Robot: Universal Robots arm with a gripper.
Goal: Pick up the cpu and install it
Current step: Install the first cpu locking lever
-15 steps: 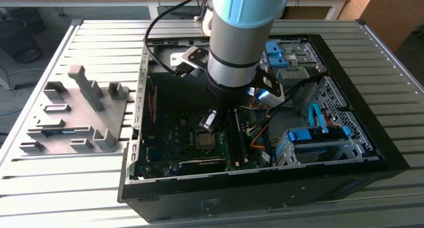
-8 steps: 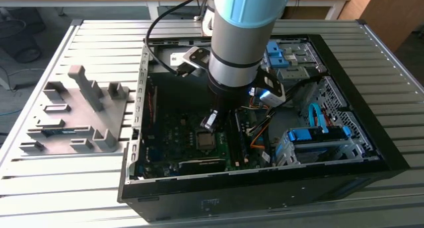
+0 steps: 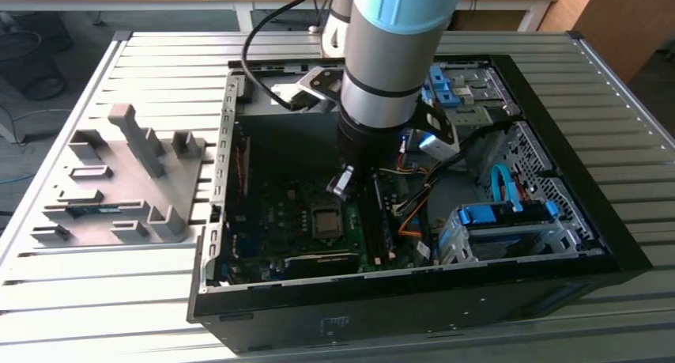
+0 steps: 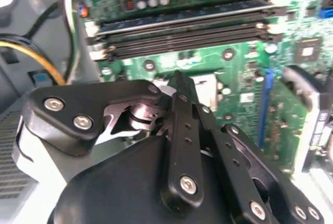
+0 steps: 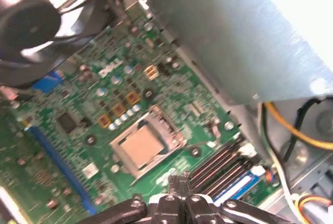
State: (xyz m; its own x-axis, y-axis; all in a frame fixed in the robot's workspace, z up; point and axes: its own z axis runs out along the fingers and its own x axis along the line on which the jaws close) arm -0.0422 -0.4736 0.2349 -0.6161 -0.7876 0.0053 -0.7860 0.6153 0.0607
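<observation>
Gripper pressed together, fingertips meeting, nothing pinched between them; both wrist views agree on this.

Position: I hang inside the open case, above the motherboard, tips apart from the board. In the exterior view my gripper sits just beside the socket, not over its middle.

Cpu: lies flat in the socket, dull metal top up, square with the silver frame around it. It also shows in the exterior view as a pale square in the dark frame. I am not touching it.

Step, as I judge it: the pick and the placing look done, since the chip is in its seat and I am empty. Whether the frame is latched down I cannot tell.

Whatever move follows calls for a clean vertical path and a light touch. The memory slots lie just beside my tips, and the thin lever wire runs close along the frame.

Pose: arm comes down steeply into the case, wrist pointing almost straight at the board, fan well off to one side.
</observation>
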